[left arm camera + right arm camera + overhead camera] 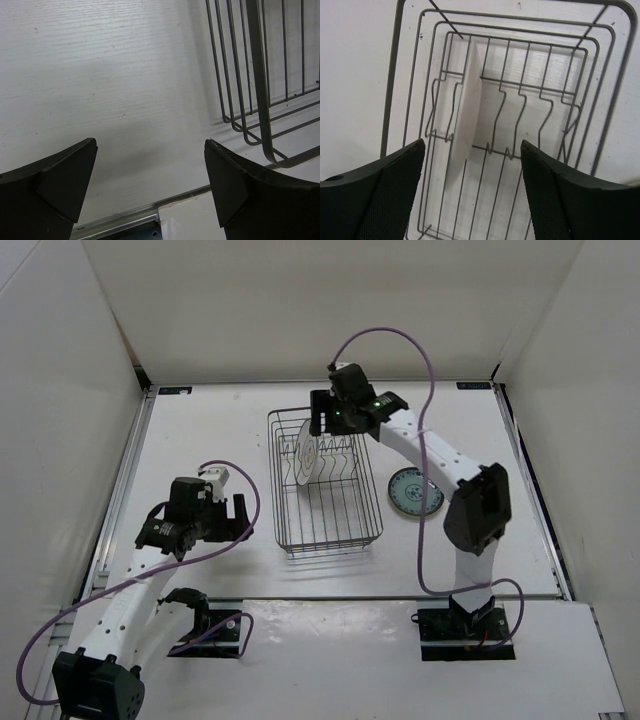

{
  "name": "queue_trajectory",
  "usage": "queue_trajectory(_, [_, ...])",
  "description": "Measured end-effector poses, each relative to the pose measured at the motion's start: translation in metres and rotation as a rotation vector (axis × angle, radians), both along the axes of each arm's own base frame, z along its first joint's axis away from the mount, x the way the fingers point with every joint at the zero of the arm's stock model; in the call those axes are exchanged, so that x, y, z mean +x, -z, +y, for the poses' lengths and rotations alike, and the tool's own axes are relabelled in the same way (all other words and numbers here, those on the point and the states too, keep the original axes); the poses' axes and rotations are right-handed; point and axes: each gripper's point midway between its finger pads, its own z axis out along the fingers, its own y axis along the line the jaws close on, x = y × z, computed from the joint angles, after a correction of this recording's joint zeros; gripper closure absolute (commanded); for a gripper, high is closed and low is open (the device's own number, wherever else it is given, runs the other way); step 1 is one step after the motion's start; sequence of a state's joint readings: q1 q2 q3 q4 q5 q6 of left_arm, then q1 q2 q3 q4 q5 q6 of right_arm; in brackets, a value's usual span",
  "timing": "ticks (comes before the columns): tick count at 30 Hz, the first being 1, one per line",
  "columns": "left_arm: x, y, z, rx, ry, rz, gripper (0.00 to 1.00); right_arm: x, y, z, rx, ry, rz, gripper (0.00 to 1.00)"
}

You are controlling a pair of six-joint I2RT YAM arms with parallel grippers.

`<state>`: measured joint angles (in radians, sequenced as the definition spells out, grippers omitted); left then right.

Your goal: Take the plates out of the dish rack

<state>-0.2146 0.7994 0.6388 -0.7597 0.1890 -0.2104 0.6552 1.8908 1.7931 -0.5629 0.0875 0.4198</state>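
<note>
Surface: white bench [200, 440], white walls [300, 300] on three sides. Centre: grey wire dish rack [326, 551], white round plate with dark lines [303, 458] upright between its prongs. Beside it, right: teal patterned plate [410, 492], flat. Both released: left pincer [150, 145], right pincer [472, 145].

Grey wire rack [330, 525] sits mid-table [200, 440], long side running away from me, prong row across its far half. I see one white plate [303, 458] with dark lines standing upright on edge between prongs at the rack's left side. From my right wrist it's edge-on [465, 115], leaning slightly, rack [535, 85] floor bare beside it. Teal plate [414, 491] lies flat on the table just right of the rack, apart from it. Rack corner [258, 75] shows in my left wrist view.
</note>
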Motion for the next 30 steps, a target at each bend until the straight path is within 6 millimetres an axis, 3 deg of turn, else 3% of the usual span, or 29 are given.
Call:
queue_trajectory(7, [-0.001,-0.001,-0.003,-0.013,0.011,0.003,0.01,0.016,0.019,0.028,-0.088,0.006,-0.019,0.27])
queue_trajectory(9, [-0.001,-0.001,-0.004,-0.017,0.014,0.004,0.01,0.016,0.029,0.029,-0.12,0.015,-0.014,0.37])
queue_trajectory(18, [-0.001,-0.004,-0.006,-0.031,0.024,-0.002,0.01,0.027,0.068,0.027,-0.211,0.077,0.008,0.58])
queue_trajectory(30, [-0.002,-0.004,-0.009,-0.043,0.034,0.001,0.01,0.037,0.059,0.022,-0.208,0.19,-0.039,0.93])
